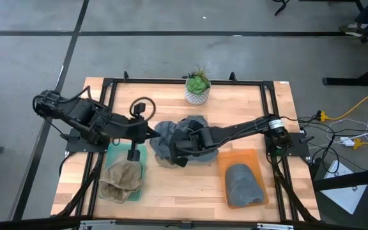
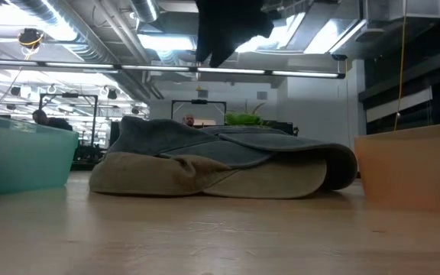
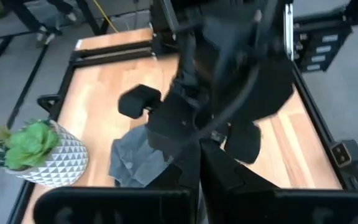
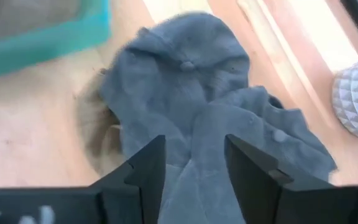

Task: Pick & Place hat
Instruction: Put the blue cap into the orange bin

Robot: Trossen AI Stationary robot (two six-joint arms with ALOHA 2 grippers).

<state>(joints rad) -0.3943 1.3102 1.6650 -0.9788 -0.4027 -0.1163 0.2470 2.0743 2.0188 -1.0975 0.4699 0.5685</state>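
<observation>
Grey hats and a tan one lie in a heap (image 1: 184,137) at the table's middle, resting flat on the wood (image 2: 220,160). My right gripper (image 4: 194,163) hovers open above the heap, its fingers on either side of a grey fold (image 4: 191,93) without touching it. In the high view it is at the heap's near left part (image 1: 177,145), and the low view shows it (image 2: 228,23) well above the hats. My left gripper (image 1: 149,131) waits just left of the heap, its fingers (image 3: 199,177) shut and holding nothing. A tan hat (image 1: 123,180) lies in the teal tray. A grey hat (image 1: 245,185) lies in the orange tray.
The teal tray (image 1: 139,153) sits near left and the orange tray (image 1: 225,160) near right. A potted plant (image 1: 198,86) stands at the far edge behind the heap. A black metal frame (image 1: 171,82) borders the table. Bare wood lies between the trays (image 1: 184,191).
</observation>
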